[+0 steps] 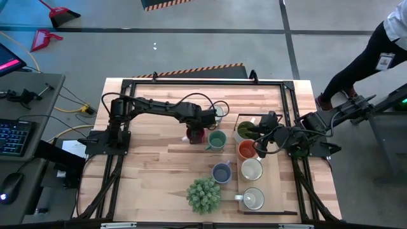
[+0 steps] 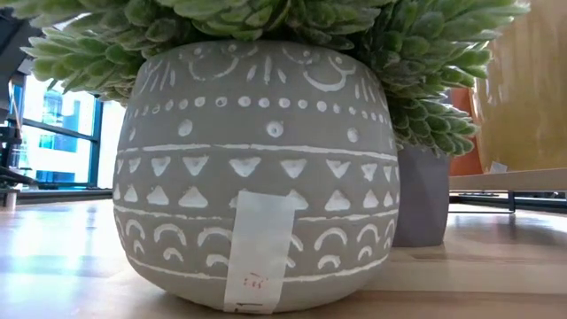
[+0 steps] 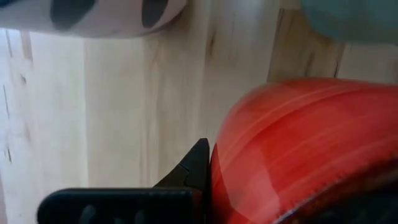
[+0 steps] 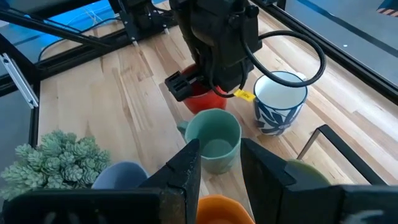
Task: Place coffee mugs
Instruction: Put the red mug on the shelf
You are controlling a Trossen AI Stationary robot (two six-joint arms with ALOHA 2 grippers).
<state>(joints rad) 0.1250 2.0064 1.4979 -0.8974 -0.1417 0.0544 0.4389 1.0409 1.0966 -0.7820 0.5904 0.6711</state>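
Left end effector point(image 1: 195, 135) grips red mug point(image 1: 196, 136).

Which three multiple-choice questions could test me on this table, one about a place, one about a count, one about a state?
1. Which mug stands nearest the plant?
A. the blue-grey mug
B. the orange mug
C. the olive green mug

2. How many mugs stand inside the dark tray frame?
A. two
B. four
C. six

3. What is the left gripper doing?
A. jaws wide open over bare wood
B. jaws closed on the plant
C. jaws closed on the red mug

Key: 1 A, the high view shows it right beside the plant. 2 B, four mugs stand in a row inside the frame. 3 C, the left wrist view shows red ceramic against a finger.
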